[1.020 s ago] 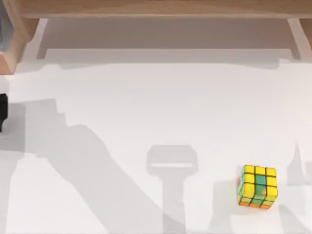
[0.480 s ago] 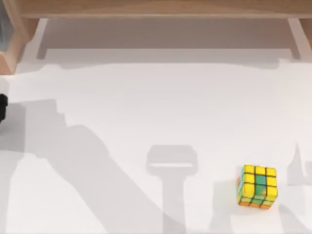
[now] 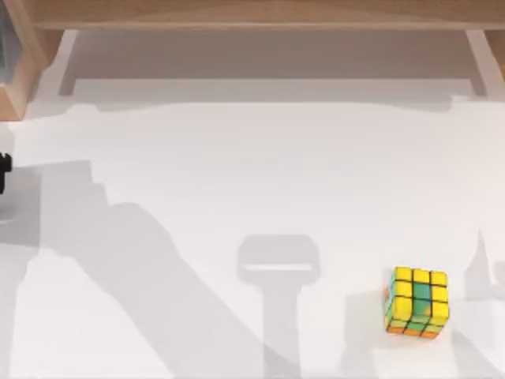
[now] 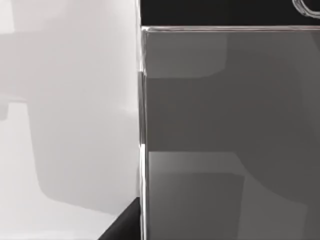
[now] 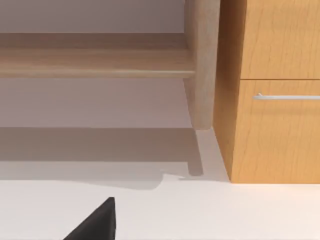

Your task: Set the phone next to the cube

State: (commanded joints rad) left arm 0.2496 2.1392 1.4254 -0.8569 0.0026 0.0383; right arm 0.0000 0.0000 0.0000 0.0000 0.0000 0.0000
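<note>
The cube (image 3: 417,302), mostly yellow with green and orange tiles, stands on the white table near the front right. The phone (image 4: 225,125) lies close under the left wrist camera: a grey reflective screen with a silver rim and a round button (image 4: 306,5) at one end. A black part of my left gripper (image 4: 122,227) shows beside the phone's rim. In the top view, a black piece of my left arm (image 3: 3,170) sits at the far left edge, far from the cube. A black part of my right gripper (image 5: 95,222) hangs over the table, facing the back.
A wooden shelf (image 3: 252,14) runs along the back of the table, with a wooden post (image 3: 20,71) at the back left. The right wrist view has a wooden cabinet (image 5: 275,100) with a drawer handle (image 5: 287,96). Open white tabletop (image 3: 237,174) lies between the left arm and the cube.
The black piece of my left arm has slid further off the top view's left edge. The cube has not moved.
</note>
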